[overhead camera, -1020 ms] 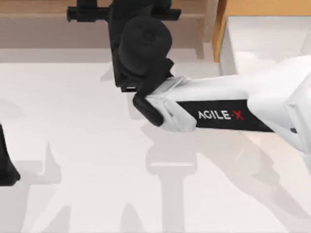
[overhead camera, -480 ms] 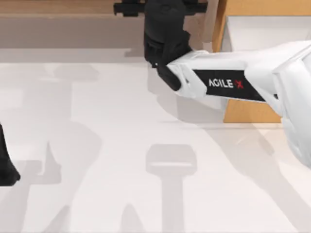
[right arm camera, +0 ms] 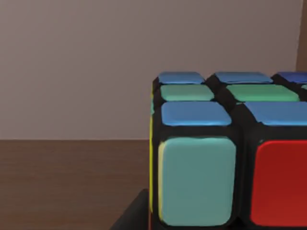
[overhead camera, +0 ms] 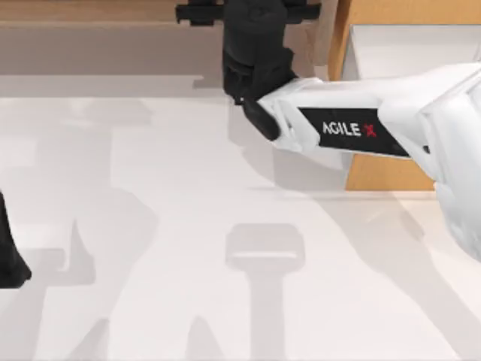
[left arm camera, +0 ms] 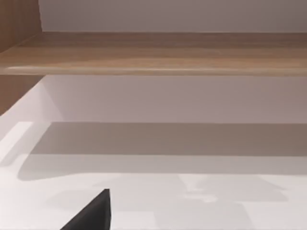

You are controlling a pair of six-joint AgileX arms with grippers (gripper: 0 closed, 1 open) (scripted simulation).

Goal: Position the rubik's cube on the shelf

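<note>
Rubik's cube (right arm camera: 225, 153), with blue, green and red stickers, sits close by the right end effector (overhead camera: 255, 15), above the brown wooden shelf (right arm camera: 72, 182) at the desk's (overhead camera: 150, 226) far edge. I cannot tell how wide that end effector is. Left arm (overhead camera: 9, 256) waits at the desk's left edge.

My right arm (overhead camera: 376, 120), a white link lettered AGILE X, reaches in from the right edge of the top view toward the far middle, where it ends in a black wrist. The right end effector (overhead camera: 252, 15) sits at the top edge of that view, its black crossbar lying left to right; how its fingers stand cannot be made out. My left arm (overhead camera: 9, 256) is parked at the left edge of the top view, seen as a black shape low on that side.
</note>
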